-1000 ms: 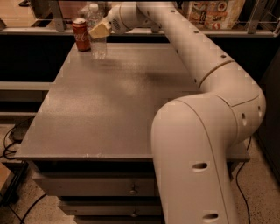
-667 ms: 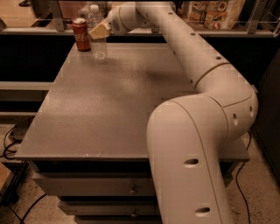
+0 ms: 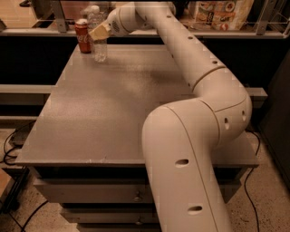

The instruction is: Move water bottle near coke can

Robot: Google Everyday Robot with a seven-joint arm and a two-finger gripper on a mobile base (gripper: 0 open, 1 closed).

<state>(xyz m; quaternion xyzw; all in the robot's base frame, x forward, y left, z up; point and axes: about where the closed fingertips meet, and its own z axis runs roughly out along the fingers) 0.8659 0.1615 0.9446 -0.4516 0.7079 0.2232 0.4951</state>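
1. We find the pincer at the far-left corner of the table, closed on the water bottle.
2. The water bottle stands upright, just right of the coke can.

Office snack-area setting: bagged snacks line a rack behind a grey drawer counter, the tool at its far-left corner.

The gray table bore 2 things at its far left corner: coke can just beside water bottle, the gripper at the bottle.
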